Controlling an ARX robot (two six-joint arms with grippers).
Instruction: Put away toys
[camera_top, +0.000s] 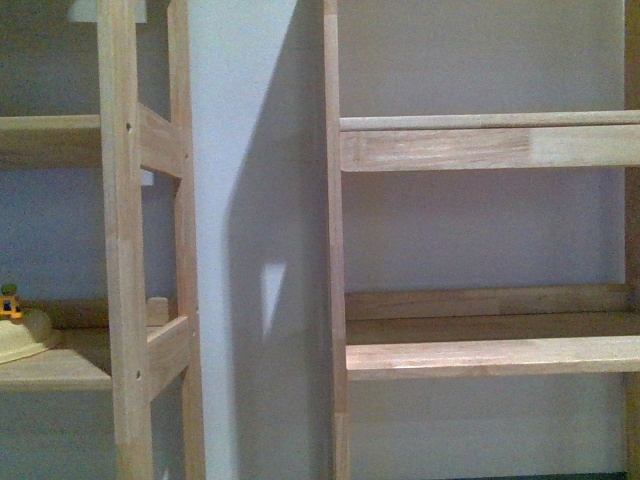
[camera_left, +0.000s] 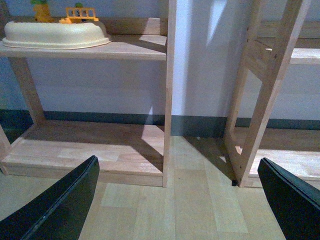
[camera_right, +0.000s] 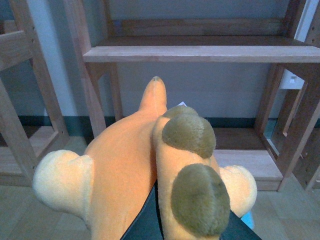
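The soft orange plush animal (camera_right: 125, 160), with paler yellow stubby limbs and olive-brown pads, fills the right wrist view. It is clamped in the right gripper (camera_right: 192, 227), whose black fingers (camera_right: 145, 225) press into its body from both sides. Beyond the toy are a light plank floor (camera_right: 30, 210) and a pale wooden shelf rack (camera_right: 200, 52); which rack this is cannot be told.

The left gripper (camera_left: 177, 161) has its black fingers (camera_left: 65, 200) spread wide apart with nothing between them. It is above the floor and faces the feet of two racks. On one shelf sits a cream oval plastic base (camera_left: 55, 35) carrying a small yellow toy fence (camera_left: 80, 14).

The front view shows no arm and no plush. A left wooden shelf unit (camera_top: 120, 250) stands at nine o'clock and a right wooden shelf unit (camera_top: 490, 148) at three o'clock, with a pale wall (camera_top: 250, 150) between them. The cream base (camera_top: 25, 338) shows at eight o'clock, on the left unit's shelf at the frame edge.
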